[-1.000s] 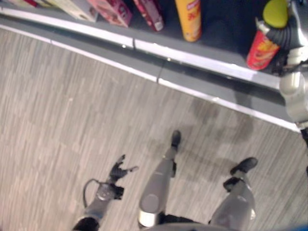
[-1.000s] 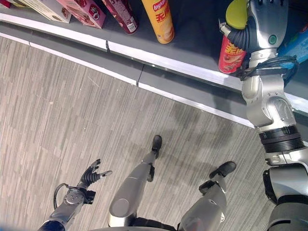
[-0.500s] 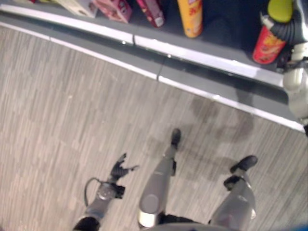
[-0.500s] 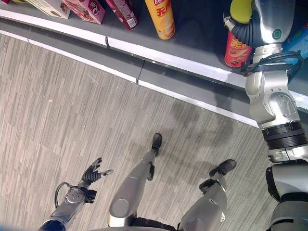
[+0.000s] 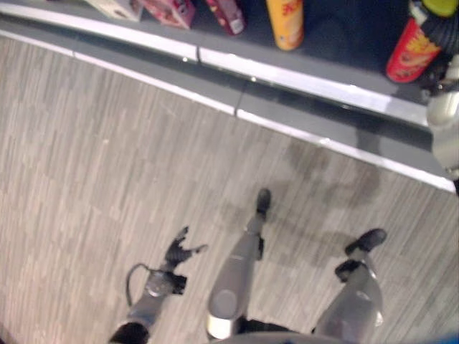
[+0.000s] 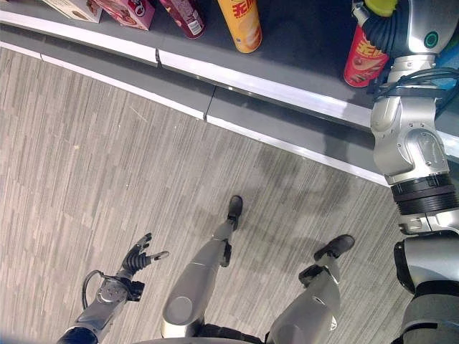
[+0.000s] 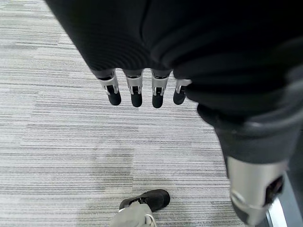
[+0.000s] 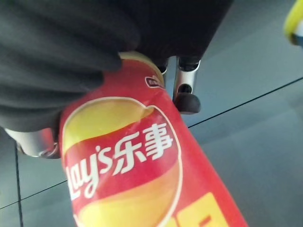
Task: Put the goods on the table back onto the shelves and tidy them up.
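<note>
Up at the shelf, the right hand (image 8: 66, 52) is wrapped around a red chip can (image 8: 137, 175), with its dark cover over the top end and one finger (image 8: 186, 94) showing past the side. Seen from the head, that red can (image 6: 364, 59) stands on the dark shelf (image 6: 301, 50) with a yellow-green lid at the very top of the picture, and the right arm reaches up to it from the right side. I think the can is being set down in its spot, but I cannot tell if its bottom sits flat on the shelf yet. Along the same shelf, well apart from the red can, stands an orange chip can (image 6: 241, 25). Next to that is a dark red can (image 6: 184, 17), then a pink box (image 6: 129, 10) and a pale box (image 6: 72, 6) at the far end. Down low, near the floor (image 6: 86, 158), the left hand (image 6: 140, 259) hangs with its fingers spread apart and holds nothing. So some goods look put away and this can is nearly there. What is left is to let go of it and line things up neatly. I cannot tell if more goods wait on a table.
</note>
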{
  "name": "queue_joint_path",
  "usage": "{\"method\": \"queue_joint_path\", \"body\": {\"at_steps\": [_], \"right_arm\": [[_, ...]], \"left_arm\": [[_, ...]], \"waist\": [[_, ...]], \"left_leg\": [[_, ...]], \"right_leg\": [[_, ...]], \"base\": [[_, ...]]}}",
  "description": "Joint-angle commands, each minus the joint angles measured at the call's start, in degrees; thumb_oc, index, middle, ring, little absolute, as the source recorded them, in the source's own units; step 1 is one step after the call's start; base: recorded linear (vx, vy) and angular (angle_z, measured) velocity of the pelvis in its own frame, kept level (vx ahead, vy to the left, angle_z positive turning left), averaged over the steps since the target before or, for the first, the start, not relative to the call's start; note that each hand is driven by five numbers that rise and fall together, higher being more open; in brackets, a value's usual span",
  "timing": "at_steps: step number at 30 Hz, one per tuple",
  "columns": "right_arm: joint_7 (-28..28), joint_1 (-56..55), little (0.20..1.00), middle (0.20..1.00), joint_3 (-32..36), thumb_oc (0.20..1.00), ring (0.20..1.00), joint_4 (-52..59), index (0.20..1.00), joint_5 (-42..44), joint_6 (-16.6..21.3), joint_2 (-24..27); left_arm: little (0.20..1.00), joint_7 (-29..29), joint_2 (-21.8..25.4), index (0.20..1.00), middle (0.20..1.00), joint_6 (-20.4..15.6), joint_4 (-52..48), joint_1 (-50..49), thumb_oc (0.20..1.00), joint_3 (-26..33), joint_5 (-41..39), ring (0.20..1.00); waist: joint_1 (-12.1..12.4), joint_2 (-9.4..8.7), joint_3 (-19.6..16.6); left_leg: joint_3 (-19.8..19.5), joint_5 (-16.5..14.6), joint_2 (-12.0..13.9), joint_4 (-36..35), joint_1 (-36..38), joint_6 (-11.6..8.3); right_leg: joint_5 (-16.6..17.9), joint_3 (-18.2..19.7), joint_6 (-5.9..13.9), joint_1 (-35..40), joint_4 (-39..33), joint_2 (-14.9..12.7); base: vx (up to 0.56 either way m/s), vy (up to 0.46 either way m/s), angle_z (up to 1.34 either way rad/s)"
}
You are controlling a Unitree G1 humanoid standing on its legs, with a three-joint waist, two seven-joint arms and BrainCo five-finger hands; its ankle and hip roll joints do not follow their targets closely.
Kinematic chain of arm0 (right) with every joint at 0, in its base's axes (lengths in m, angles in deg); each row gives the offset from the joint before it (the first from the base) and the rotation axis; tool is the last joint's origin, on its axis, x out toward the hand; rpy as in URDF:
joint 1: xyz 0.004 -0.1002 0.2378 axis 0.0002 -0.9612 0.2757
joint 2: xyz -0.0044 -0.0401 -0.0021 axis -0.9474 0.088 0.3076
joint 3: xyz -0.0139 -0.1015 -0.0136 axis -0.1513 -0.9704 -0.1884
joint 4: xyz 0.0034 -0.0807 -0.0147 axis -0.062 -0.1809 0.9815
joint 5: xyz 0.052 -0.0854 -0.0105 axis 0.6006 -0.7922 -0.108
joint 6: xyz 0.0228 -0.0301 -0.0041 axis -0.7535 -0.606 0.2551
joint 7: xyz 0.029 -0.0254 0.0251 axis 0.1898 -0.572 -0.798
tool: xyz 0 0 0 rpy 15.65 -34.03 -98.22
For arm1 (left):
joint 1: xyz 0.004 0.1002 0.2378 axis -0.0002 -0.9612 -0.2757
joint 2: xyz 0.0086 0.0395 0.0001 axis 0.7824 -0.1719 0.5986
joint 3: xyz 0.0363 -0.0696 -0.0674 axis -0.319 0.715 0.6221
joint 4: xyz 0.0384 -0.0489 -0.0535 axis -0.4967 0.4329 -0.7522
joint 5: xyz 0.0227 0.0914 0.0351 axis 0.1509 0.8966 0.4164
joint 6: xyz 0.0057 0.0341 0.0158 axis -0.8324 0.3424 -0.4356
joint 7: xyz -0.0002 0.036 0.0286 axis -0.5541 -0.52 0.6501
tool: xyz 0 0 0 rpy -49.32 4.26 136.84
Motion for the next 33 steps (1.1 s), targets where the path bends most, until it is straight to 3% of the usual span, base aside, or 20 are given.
{"method": "queue_joint_path", "body": {"at_steps": [1, 26, 27, 28, 33], "right_arm": [[3.23, 4.13, 0.200, 0.200, 0.63, 0.200, 0.200, -0.68, 0.200, 1.95, 0.09, 1.58], [4.36, 4.76, 0.200, 0.200, 0.57, 0.200, 0.200, -0.56, 0.200, 4.47, 0.20, -2.23], [4.56, 5.08, 0.517, 0.517, 0.40, 0.517, 0.517, -0.63, 0.517, 4.86, 0.42, -2.36], [4.60, 5.18, 1.000, 1.000, 0.32, 1.000, 1.000, -0.50, 1.000, 4.95, 0.52, -2.48], [4.09, 4.74, 1.000, 1.000, 0.40, 1.000, 1.000, 0.54, 1.000, 5.33, 1.04, -3.05]], "left_arm": [[1.000, 1.61, 1.45, 1.000, 1.000, -0.78, 0.96, -1.01, 1.000, -4.51, -1.76, 1.000], [1.000, 2.70, 0.66, 1.000, 1.000, -0.60, 1.92, -0.41, 1.000, -5.12, -2.15, 1.000], [1.000, 2.76, 0.64, 1.000, 1.000, -0.58, 1.97, -0.34, 1.000, -5.11, -2.16, 1.000], [1.000, 2.79, 0.64, 1.000, 1.000, -0.58, 1.93, -0.28, 1.000, -5.06, -2.21, 1.000], [1.000, 2.81, 0.67, 1.000, 1.000, -0.44, 2.21, -0.38, 1.000, -5.07, -2.13, 1.000]], "waist": [[2.20, 1.32, -3.43], [2.13, 1.17, -3.09], [2.20, 1.04, -3.10], [2.11, 0.93, -3.07], [1.98, 0.69, -3.22]], "left_leg": [[2.16, -2.44, 0.30, -8.93, 4.24, -1.73], [2.08, -2.75, 0.08, -8.93, 4.21, -1.71], [2.18, -2.78, 0.10, -8.93, 4.19, -1.73], [2.23, -2.75, 0.14, -8.93, 4.20, -1.76], [2.10, -2.89, 0.13, -8.93, 4.32, -1.75]], "right_leg": [[-0.84, 8.10, 3.73, -7.40, 7.40, -2.37], [-1.00, 8.73, 3.73, -8.50, 8.53, -2.69], [-0.98, 8.87, 3.73, -8.56, 8.45, -2.70], [-0.95, 8.96, 3.73, -8.62, 8.48, -2.68], [-1.09, 9.13, 3.73, -8.77, 8.89, -2.78]], "base": [[0.00, 0.000, 0.00], [0.00, 0.000, 0.00], [0.00, 0.000, -0.04], [0.00, 0.002, -0.03], [0.00, 0.000, 0.00]]}}
